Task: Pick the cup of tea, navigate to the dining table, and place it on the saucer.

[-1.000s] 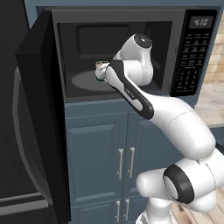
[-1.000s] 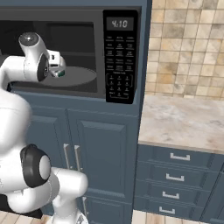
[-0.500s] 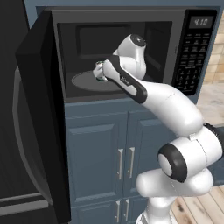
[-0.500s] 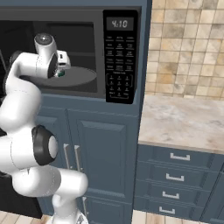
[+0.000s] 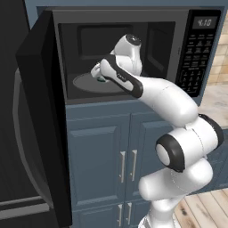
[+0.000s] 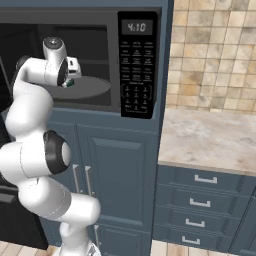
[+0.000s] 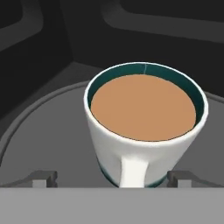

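Microwave (image 6: 90,60) clock reads 4:10; inside, the cup of tea (image 7: 144,124) brims brown, gripper (image 7: 111,178) jaws apart beside it.

Arm outstretched, tool (image 7: 112,178) jaws spread

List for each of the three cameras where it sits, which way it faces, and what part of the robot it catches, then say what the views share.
Left base view: behind the arm to its left, facing the open microwave; the arm rises from lower right, reaching onto the turntable.
Right base view: behind to its right, facing the microwave, keypad and stone counter; the arm rises from lower left.
Hand view: on the hand, looking down along the gripper at the cup of tea; both fingertips flank it.
Shared: all show the turntable inside the microwave.
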